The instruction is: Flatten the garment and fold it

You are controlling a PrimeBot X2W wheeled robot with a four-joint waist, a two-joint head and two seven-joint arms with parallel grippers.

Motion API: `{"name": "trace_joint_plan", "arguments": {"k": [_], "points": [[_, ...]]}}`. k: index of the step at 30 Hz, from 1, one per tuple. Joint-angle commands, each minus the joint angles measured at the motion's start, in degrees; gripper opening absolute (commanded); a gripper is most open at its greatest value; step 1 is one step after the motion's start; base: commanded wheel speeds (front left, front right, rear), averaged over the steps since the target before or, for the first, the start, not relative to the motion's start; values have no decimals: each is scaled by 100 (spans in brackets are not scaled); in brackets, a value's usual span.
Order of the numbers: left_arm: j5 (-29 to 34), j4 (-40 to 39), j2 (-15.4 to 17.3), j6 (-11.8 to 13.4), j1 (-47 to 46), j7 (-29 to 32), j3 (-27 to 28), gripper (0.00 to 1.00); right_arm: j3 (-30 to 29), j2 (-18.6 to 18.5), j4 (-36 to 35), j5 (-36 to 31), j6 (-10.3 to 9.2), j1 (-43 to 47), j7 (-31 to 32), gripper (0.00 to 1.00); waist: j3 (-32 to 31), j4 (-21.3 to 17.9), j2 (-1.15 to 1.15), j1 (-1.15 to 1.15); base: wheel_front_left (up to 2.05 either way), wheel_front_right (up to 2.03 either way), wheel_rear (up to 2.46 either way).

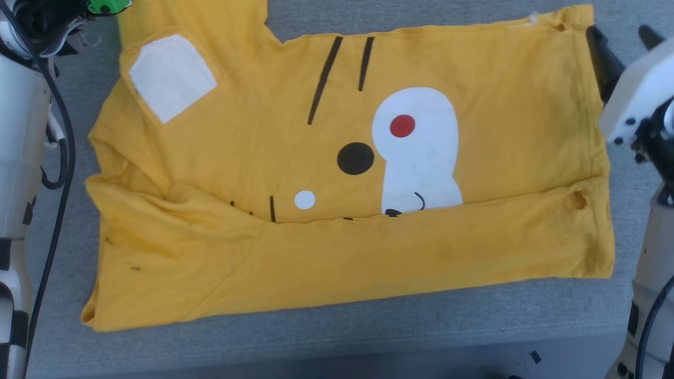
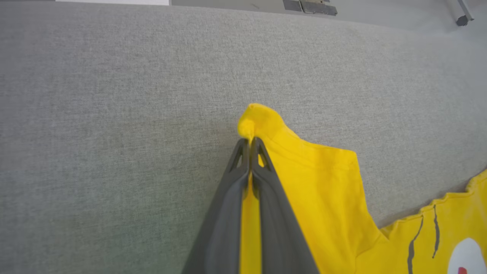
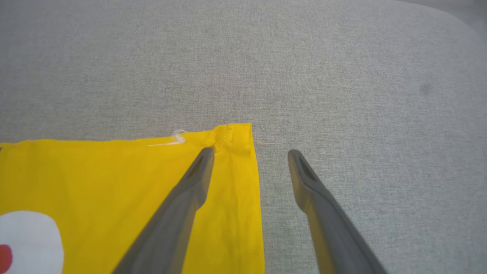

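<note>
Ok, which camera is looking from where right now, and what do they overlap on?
Head view: from the robot's head, looking down on the garment spread on the grey surface; pale arms at both edges, right gripper at upper right.
Left wrist view: along the left gripper, shut on a bunched yellow corner of the garment.
Right wrist view: along the open right gripper, straddling the garment's hem corner.
Shared: black stripes in head and left wrist views; loose white thread in head and right wrist.

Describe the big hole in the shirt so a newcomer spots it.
The yellow T-shirt lies on the grey surface, near edge folded up as a band. At the band's right end, on its upper edge, is the hole: ragged, unlike the dark specks at left.
</note>
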Motion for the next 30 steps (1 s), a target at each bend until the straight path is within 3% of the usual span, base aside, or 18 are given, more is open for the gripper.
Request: {"name": "trace_joint_plan", "arguments": {"k": [1,10,19,20,22,30], "points": [[-94,-83,14,-37,129,-29,33,0,15,0,46,-174,-6,-204,161,100,-30,166,0,0,0,0,0],[-250,-596,73,-100,312,-30,86,0,-135,-151,615,-1123,-6,-910,1075,100,226,452,0,0,0,0,0],[-289,-803,167,-63,445,-30,108,0,-120,-88,994,-1141,-6,-936,1185,100,380,512,0,0,0,0,0],[-296,-811,170,-59,461,-37,112,0,-114,-74,1017,-1094,-6,-917,1200,32,374,512,0,0,0,0,0],[-307,-818,171,-53,493,-53,115,0,-103,-52,1039,-1000,-6,-890,1220,0,350,511,0,0,0,0,0],[-385,-777,128,-103,623,-245,164,0,-215,-21,924,-832,-6,-861,999,0,21,540,0,0,0,0,0]]}}
